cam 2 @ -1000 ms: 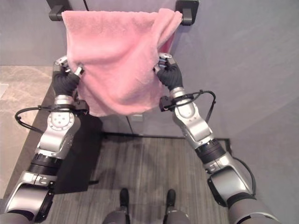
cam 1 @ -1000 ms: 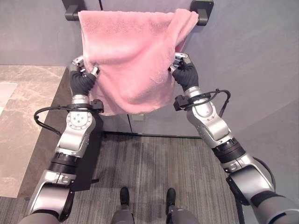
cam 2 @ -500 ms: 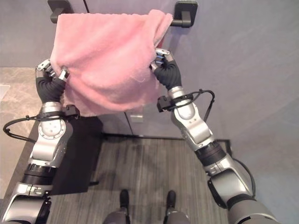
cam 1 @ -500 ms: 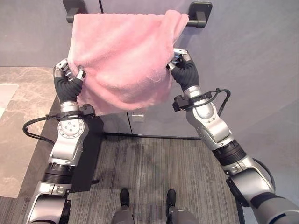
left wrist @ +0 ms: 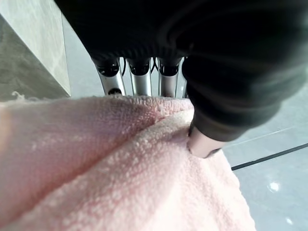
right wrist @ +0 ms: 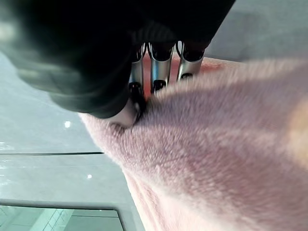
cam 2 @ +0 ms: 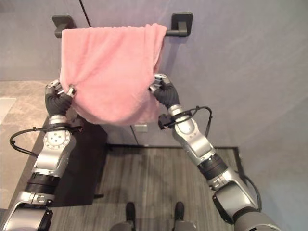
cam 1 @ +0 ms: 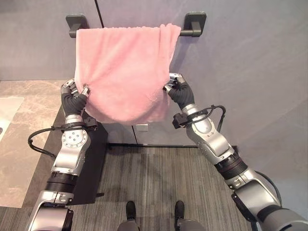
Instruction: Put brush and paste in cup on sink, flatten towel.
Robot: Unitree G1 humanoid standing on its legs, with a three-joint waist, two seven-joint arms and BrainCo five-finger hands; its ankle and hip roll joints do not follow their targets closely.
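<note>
Support in my view: a dark towel bar (cam 1: 187,32) fixed to the grey wall (cam 1: 250,62) by two dark brackets, one at each end. Hung over it I see one pink towel (cam 1: 122,67), draped from the left bracket across most of the bar, leaving a short bare length of bar beside the right bracket. The towel's lower edge hangs curved, gathered up at both side edges. Lower left I see a marble tabletop (cam 1: 24,139), brown-veined, with a dark side panel beneath it. Below lies grey striped floor (cam 1: 154,178), meeting the wall at a dark baseboard strip.
</note>
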